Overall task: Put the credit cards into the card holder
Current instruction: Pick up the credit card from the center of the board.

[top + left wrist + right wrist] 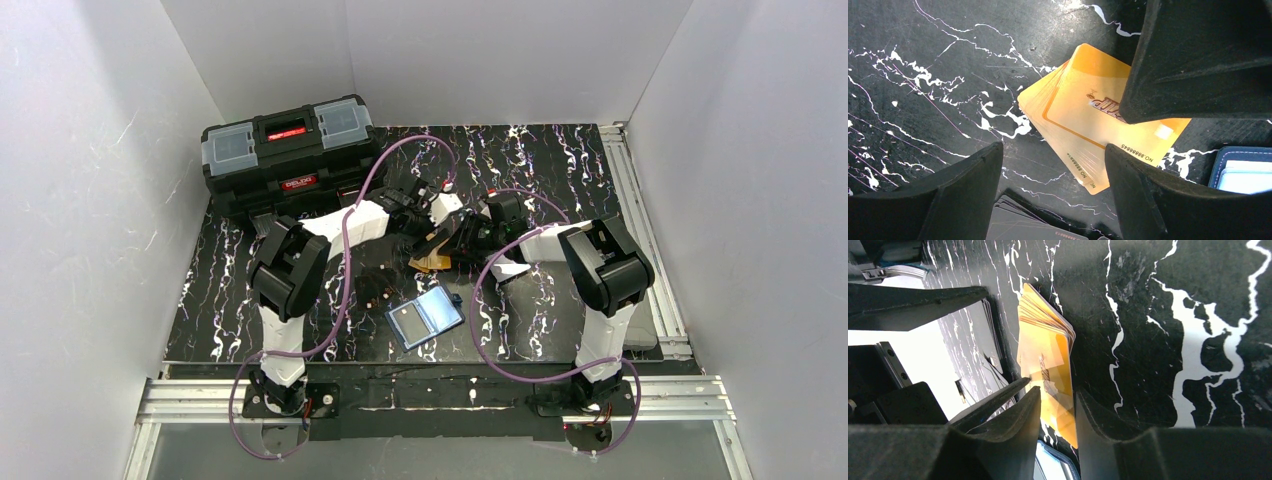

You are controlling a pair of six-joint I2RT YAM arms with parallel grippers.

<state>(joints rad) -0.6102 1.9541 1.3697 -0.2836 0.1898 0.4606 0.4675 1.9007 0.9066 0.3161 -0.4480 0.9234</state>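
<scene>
One black plastic toolbox (288,150) sits rear left. The left hand (1053,150), jaws apart, hangs over the marbled tabletop (923,75) beside one fanned stack of glossy orange cards (1083,115), too tightly layered to count, long axis diagonal. The right hand (1058,392) straddles the top one; grip unclear. One open blue wallet (425,317) lies nearer the arms.

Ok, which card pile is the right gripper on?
The orange-yellow pile: the right gripper has its fingers either side of a card at that pile's end. The dark grey pile lies beside it, outside those fingers.
</scene>
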